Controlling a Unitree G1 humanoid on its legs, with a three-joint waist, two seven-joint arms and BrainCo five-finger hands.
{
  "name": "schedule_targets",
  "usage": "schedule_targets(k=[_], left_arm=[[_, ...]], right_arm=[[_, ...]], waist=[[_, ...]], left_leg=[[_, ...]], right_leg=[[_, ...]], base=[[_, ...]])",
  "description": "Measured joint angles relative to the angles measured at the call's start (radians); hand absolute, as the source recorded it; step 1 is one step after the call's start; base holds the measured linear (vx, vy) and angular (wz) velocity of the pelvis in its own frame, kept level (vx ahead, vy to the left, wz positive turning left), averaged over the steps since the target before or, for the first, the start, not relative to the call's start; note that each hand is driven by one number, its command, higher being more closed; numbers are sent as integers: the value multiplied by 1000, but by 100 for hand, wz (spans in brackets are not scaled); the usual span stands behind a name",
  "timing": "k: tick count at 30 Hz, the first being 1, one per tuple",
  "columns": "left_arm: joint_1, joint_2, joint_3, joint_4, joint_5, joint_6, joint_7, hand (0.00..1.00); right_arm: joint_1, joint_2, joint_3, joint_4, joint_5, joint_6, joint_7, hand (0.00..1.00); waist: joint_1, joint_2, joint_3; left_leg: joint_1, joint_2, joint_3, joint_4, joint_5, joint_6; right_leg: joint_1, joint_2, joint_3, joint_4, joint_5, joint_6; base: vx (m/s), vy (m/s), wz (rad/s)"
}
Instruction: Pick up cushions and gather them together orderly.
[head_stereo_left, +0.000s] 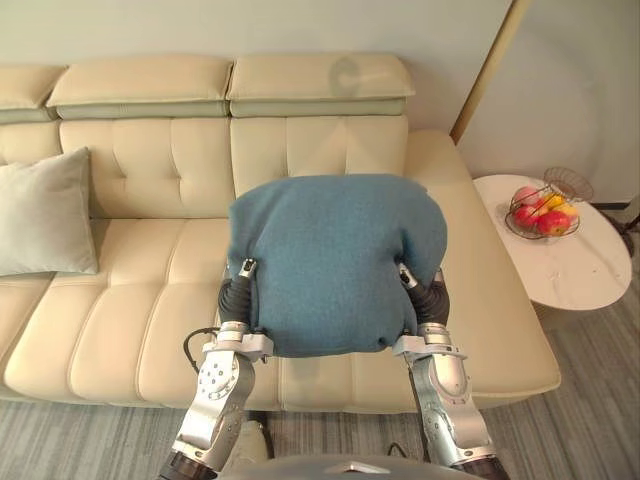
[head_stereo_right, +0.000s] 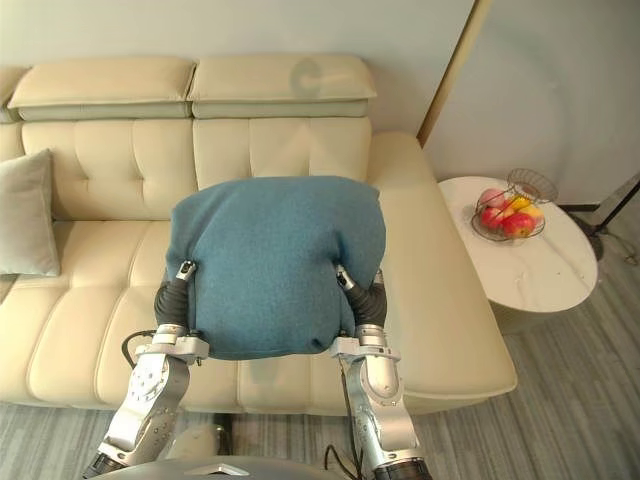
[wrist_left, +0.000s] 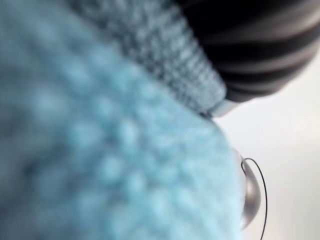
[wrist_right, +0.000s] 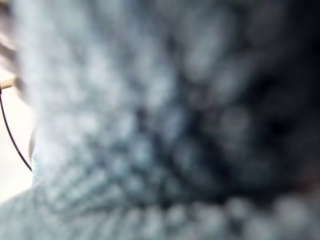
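Sitting between both hands: blue cushion (head_stereo_left: 335, 262), over the seat of the cream sofa (head_stereo_left: 130, 320), right of centre. Left hand (head_stereo_left: 238, 292) at its left edge, right hand (head_stereo_left: 427, 295) at its right edge, both sunk into the fabric; both are gripping. Grey cushion (head_stereo_left: 45, 215) leans on the sofa back at far left, well apart.

Two silver-grey arms. The left forearm (head_stereo_left: 214, 395) and the right forearm (head_stereo_left: 452, 400) were tapered metal shells, and the left one bore a cluster of small round holes on its upper face. A flat silver bracket (head_stereo_left: 238, 345) capped each wrist. Beyond it, a dark ribbed cover sheathed the left robot hand (head_stereo_left: 235, 298) and the right robot hand (head_stereo_left: 432, 300), its ribs rounded and closely stacked.
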Motion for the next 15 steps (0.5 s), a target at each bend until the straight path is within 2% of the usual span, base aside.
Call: schedule_targets(k=[2, 4, 5, 6, 7, 8, 9, 10, 12, 13, 15], left_arm=[[0, 0, 0, 2, 0, 1, 0, 100], [0, 6, 0, 2, 0, 1, 0, 100], [0, 16, 0, 2, 0, 1, 0, 100], [0, 29, 0, 2, 1, 1, 0, 100], [0, 35, 0, 2, 1, 1, 0, 100], [-1, 40, 0, 0, 1, -1, 0, 100], [-7, 50, 1, -3, 1, -5, 0, 100], [-17, 53, 4, 1, 1, -5, 0, 100], [-16, 33, 4, 9, 1, -1, 0, 100], [-16, 30, 5, 9, 1, -1, 0, 100], [-16, 29, 7, 8, 1, -1, 0, 100]], right_arm=[[0, 1, 0, 3, 0, 1, 0, 100], [-2, 1, 0, 4, -4, 1, 0, 100], [-11, 5, 2, 16, -10, 0, 0, 100], [-25, 7, 5, 42, -10, 1, 1, 100], [-41, 1, 11, 63, -10, 1, 1, 100], [-48, -2, 15, 70, -10, 1, 1, 100], [-53, -2, 17, 66, -11, -2, 1, 100], [-63, -7, 20, 68, -10, -3, 1, 100], [-72, -26, 20, 68, -10, 1, 1, 100], [-74, -28, 21, 68, -9, 2, 1, 100], [-77, -28, 21, 68, -9, 2, 1, 100]], waist=[[5, 2, 1], [11, 1, 2], [10, -1, 9], [1, 1, 10], [-7, 3, 6], [-11, -3, -3], [-12, -23, -6], [-11, -49, -8], [-6, -7, -23], [7, 11, -29], [16, 16, -32]], left_leg=[[7, -13, 18, 30, -50, 13], [37, -27, 30, 23, -68, 33], [70, -34, 31, -1, -70, 42], [101, -35, 30, -29, -65, 50], [124, -34, 29, -56, -56, 58], [131, -40, 30, -77, -45, 58], [128, -59, 27, -78, -36, 49], [126, -86, 30, -74, -33, 54], [111, -74, 18, -81, -27, 50], [111, -63, 19, -104, -17, 47], [126, -57, 20, -162, 11, 44]], right_leg=[[-41, -19, 20, 112, 2, 3], [-140, -34, 51, 313, 41, 15], [-195, -35, 64, 417, 38, 17], [-219, -14, 64, 445, -27, 13], [-232, 23, 60, 409, -65, 22], [-235, 58, 56, 322, -74, 10], [-242, 78, 51, 238, -37, -40], [-252, 85, 46, 192, 3, -47], [-226, 95, 31, 105, 44, -35], [-204, 107, 32, 33, 84, -38], [-164, 120, 33, -77, 143, -42]], base=[[85, 251, -16], [86, 207, -18], [98, 141, -8], [88, 118, -1], [80, 63, 13], [86, 26, 25], [113, -9, 28], [132, -18, 29], [118, 13, 6], [107, 19, -19], [91, -16, -14]])
